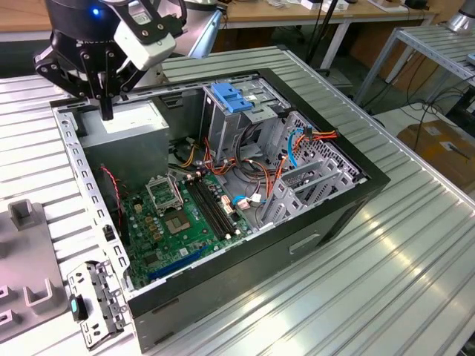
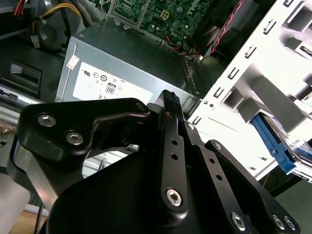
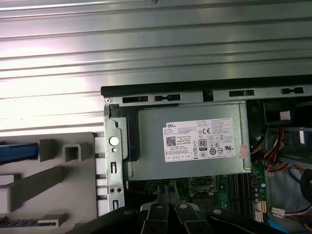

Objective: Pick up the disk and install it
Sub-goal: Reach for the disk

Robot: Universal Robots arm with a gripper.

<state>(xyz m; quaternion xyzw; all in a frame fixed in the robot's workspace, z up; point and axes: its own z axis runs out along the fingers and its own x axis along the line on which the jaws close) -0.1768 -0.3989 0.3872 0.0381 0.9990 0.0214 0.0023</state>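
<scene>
Little of the job looks done. At the exterior view's lower left lies the grey holder [image 1: 37, 259], and the disk [image 3: 17, 152] (blue edge seen in the first wrist view) rests there, outside the computer case [image 1: 326, 215]. At upper left the gripper [image 1: 106, 111] hangs above the power-supply box [image 1: 137, 122], jaws pinched together, empty. The drive cage [image 1: 237, 122] stands right of it.

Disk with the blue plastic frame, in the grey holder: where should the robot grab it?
Probably from above: the blue-framed flat disk seems to stand edgewise in the grey slotted holder, so pinch across its thin upward edge, squeezing the two flat faces.
</scene>
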